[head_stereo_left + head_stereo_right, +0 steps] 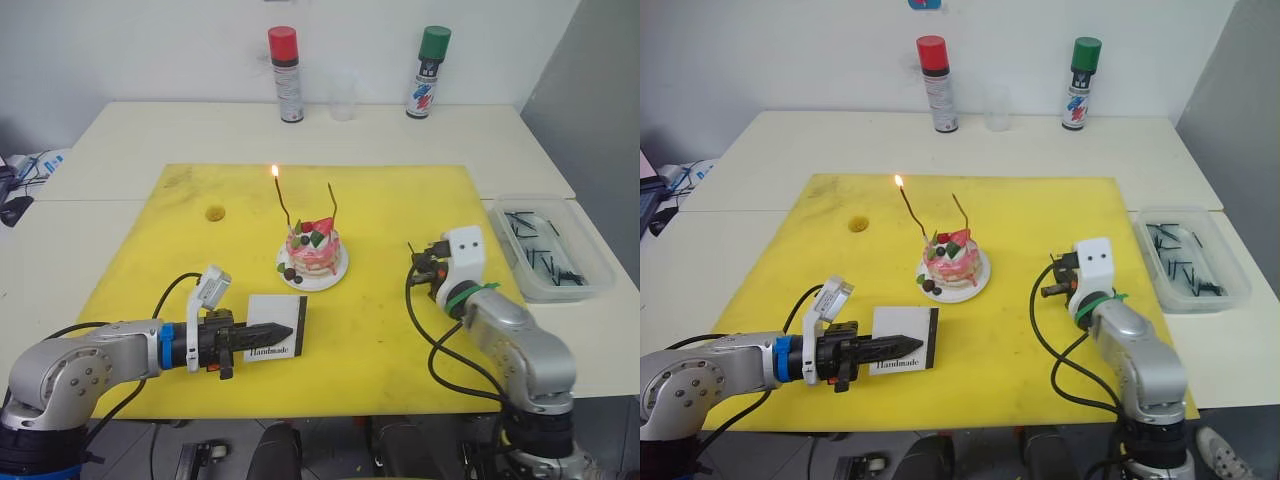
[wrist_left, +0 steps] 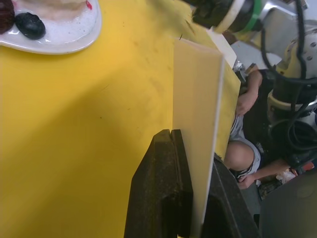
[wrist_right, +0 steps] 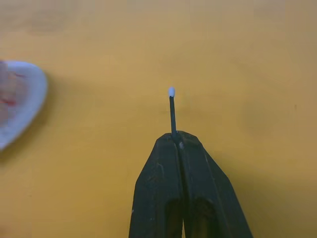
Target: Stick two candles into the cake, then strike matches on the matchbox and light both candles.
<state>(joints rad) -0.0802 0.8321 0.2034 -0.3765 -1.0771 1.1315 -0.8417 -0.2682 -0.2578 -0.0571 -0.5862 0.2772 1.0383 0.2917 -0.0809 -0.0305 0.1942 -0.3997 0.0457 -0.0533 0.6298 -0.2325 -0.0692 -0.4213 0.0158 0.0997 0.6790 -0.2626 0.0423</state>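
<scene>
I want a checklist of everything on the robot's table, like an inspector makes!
Surface: yellow mat on white table.
Job's things: cake holding two candles, one lit; matchbox; match.
Clutter: two spray cans, clear cup, clear tray of matches.
Grippers: left gripper shut on matchbox; right gripper shut on an unlit match.
Cables: black cable by right arm.
Surroundings: white wall.

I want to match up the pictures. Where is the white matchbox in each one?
Left eye view: the matchbox is held above the yellow mat, in front of the cake, in the left gripper.
Right eye view: the same spot.
Left wrist view: seen edge-on beside the fingers.
Right wrist view: not in it.
Shared landmark: the cake's white plate.
</scene>
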